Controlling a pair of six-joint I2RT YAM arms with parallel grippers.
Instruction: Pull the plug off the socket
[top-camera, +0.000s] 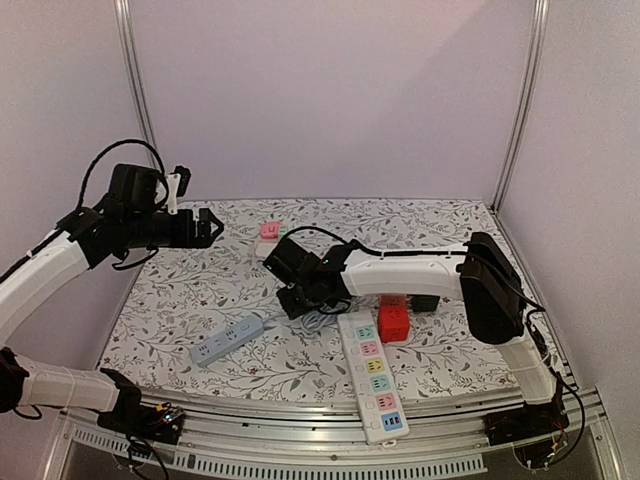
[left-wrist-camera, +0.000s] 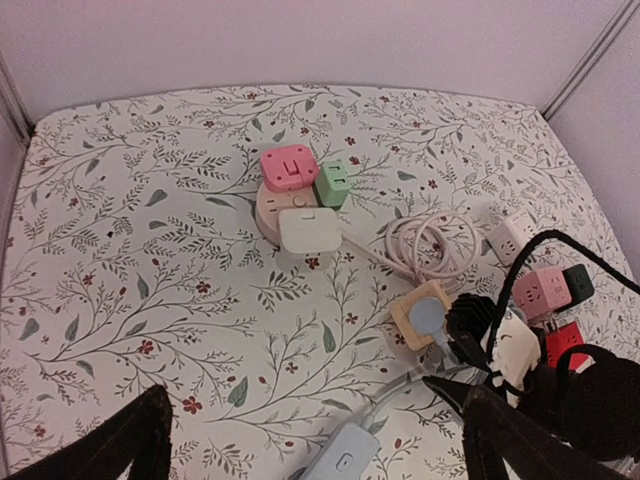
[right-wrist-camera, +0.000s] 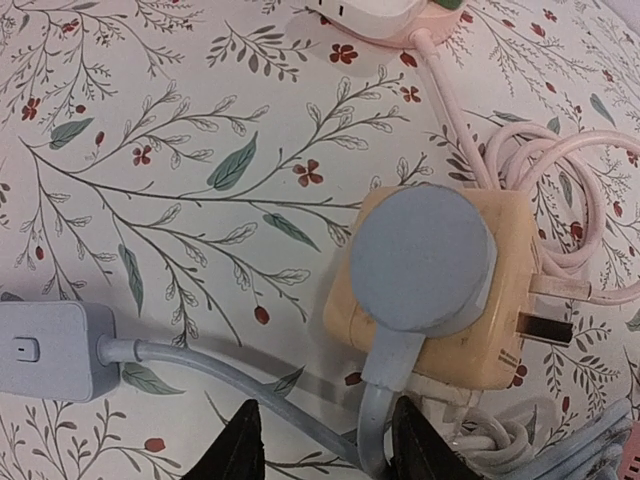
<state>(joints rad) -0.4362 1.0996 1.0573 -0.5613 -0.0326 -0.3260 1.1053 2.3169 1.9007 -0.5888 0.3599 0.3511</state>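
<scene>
- One round blue-grey plug (right-wrist-camera: 425, 255) sits pushed flat into the top face of a pale yellow socket cube (right-wrist-camera: 480, 355), which lies on the flowered table (right-wrist-camera: 150, 230) near its middle.
- The plug looks like hard, smooth plastic, so I judge it stiff, light and a little slippery. Its low body gives little to pinch from above. The better holds are probably the rim on opposite sides, or the moulded neck where the grey cable (right-wrist-camera: 372, 400) leaves it.
- The cube is probably light too, and may lift with the plug unless it is pinned down.
- The right end effector (right-wrist-camera: 325, 445) hovers at that neck, fingers partly apart with the cable between them, and nothing visibly clamped.
- The left end effector (top-camera: 210, 226) is spread wide and empty, raised at the left, well apart from the cube.
- The cube holds only this plug, and its own metal pins (right-wrist-camera: 545, 328) jut from one side.
- Farther back, a round pink hub (left-wrist-camera: 270, 205) carries a pink cube (left-wrist-camera: 288, 167), a green cube (left-wrist-camera: 333, 183) and a white block (left-wrist-camera: 308, 230).
</scene>
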